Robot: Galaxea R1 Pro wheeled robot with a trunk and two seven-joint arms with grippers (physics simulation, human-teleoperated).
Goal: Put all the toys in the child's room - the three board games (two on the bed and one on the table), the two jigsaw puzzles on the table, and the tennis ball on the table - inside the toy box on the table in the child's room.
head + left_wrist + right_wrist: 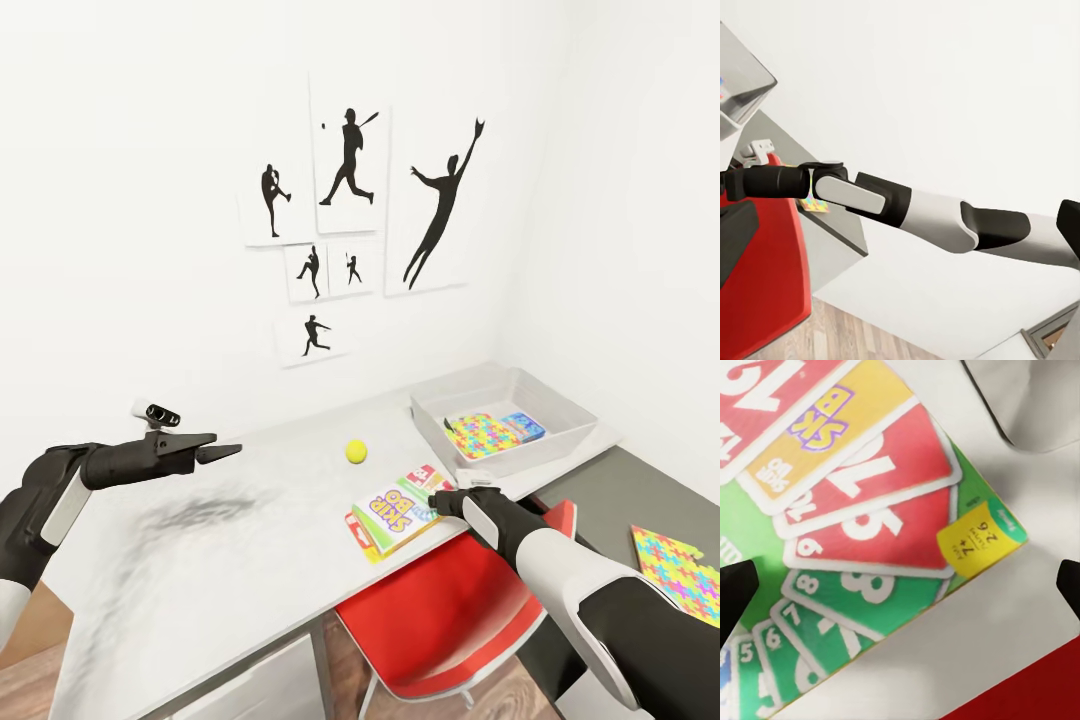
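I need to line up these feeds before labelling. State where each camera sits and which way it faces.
Head view: from the robot's head, down over the table toward the corner; both arms show, left gripper, right gripper.
Left wrist view: looks sideways at the right arm and red chair.
Right wrist view: looks straight down at the SKIP BO box.
Head and right wrist views share that box.

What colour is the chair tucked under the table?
Red; the chair shows best in the head view, below the table edge.
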